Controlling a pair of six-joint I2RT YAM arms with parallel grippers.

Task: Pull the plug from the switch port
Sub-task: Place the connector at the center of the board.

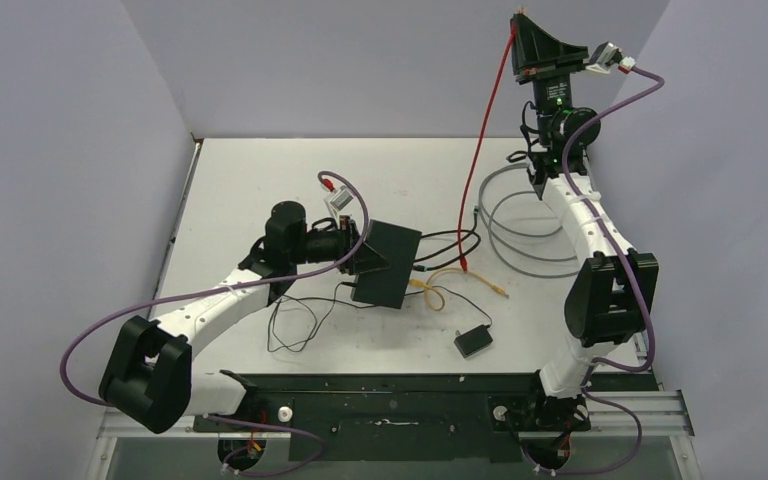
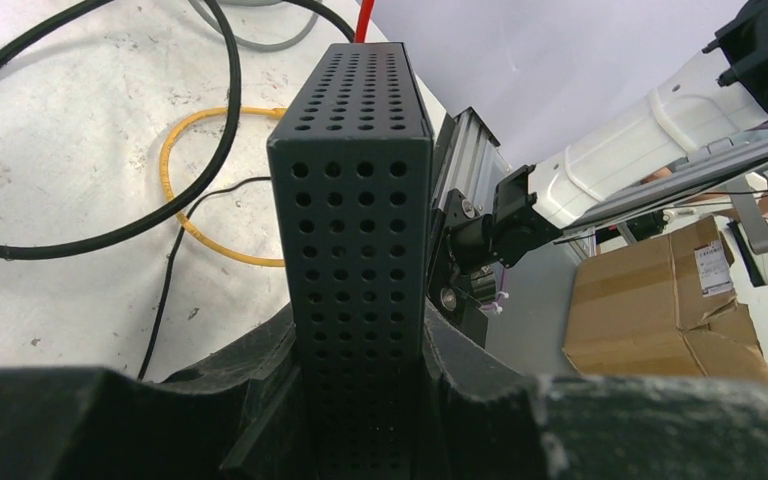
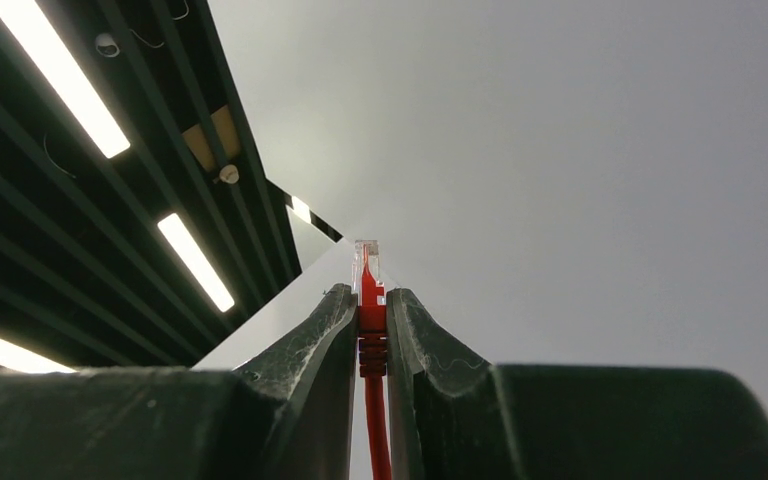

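The switch (image 1: pixel 388 262) is a flat black box at the table's middle; in the left wrist view its perforated end (image 2: pixel 360 200) stands between the fingers. My left gripper (image 1: pixel 358 257) is shut on the switch. My right gripper (image 1: pixel 516 30) is raised high at the back right, pointing up, shut on the red plug (image 3: pixel 368 290) with a clear tip. The red cable (image 1: pixel 482 140) hangs from it down to the table, its far end (image 1: pixel 464 264) lying loose right of the switch. The switch's sockets are hidden from all views.
A yellow cable (image 1: pixel 440 288), black cables (image 1: pixel 450 240) and a grey cable coil (image 1: pixel 520 225) lie right of the switch. A small black adapter block (image 1: pixel 473 340) with a thin black cord (image 1: pixel 300 320) sits near the front. Grey walls enclose the table.
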